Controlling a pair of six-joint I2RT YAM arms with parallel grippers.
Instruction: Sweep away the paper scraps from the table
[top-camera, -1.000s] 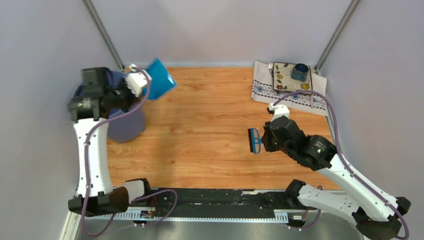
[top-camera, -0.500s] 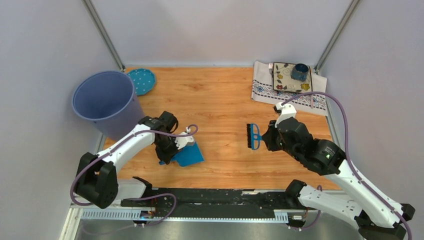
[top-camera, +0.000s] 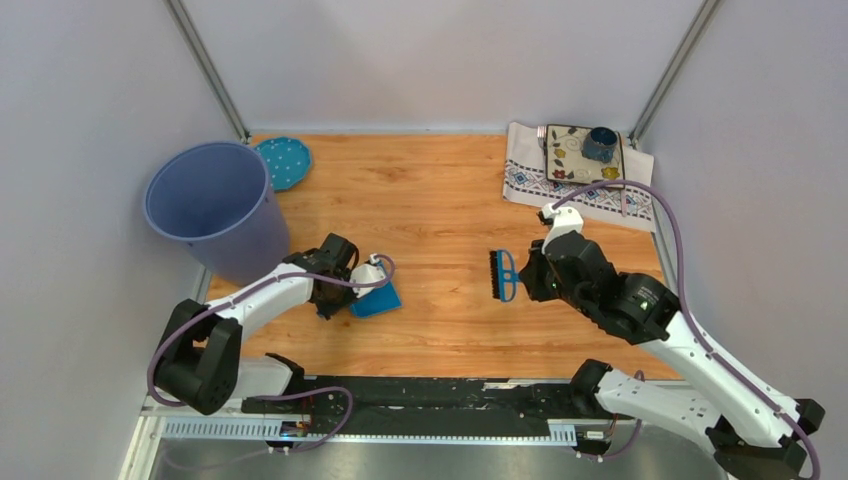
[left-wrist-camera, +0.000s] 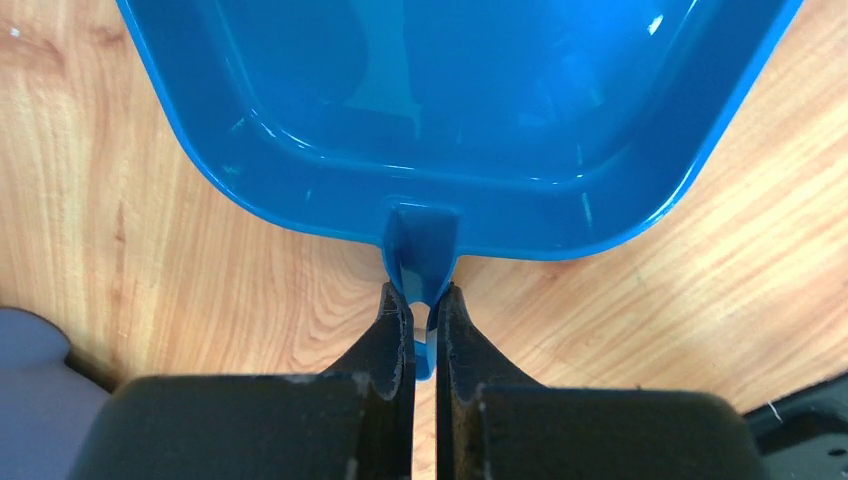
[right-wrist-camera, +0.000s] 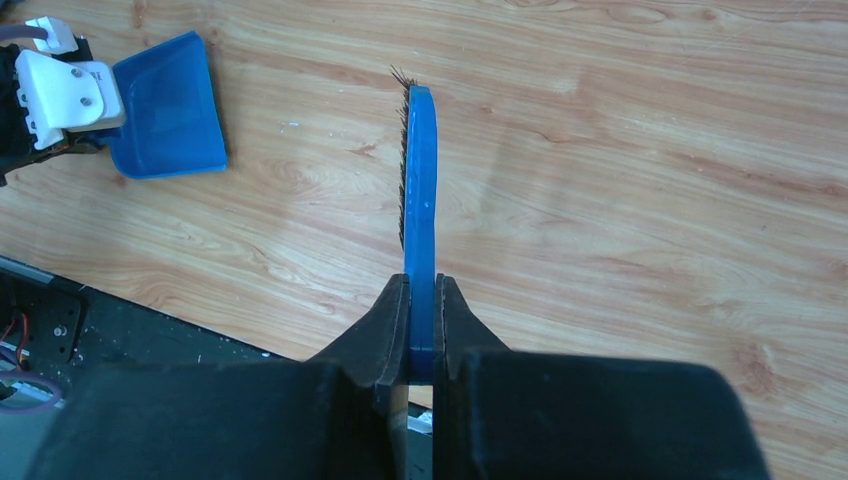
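Orange-brown desk (top-camera: 430, 200) is shown from the top view with no paper scraps seen on it, and nothing can be made out inside the blue bin (top-camera: 205, 200). The dustpan (top-camera: 380, 300) is held low by the left claw (top-camera: 355, 295) and the brush (top-camera: 503, 276) by the right claw (top-camera: 522, 277), well apart. From the left wrist, the jaws are pinched on the dustpan tab and the pan is empty. From the right wrist, the jaws are clamped on the brush handle, with only bare wood nearby. Sweeping is judged done; the tools are not yet put down.
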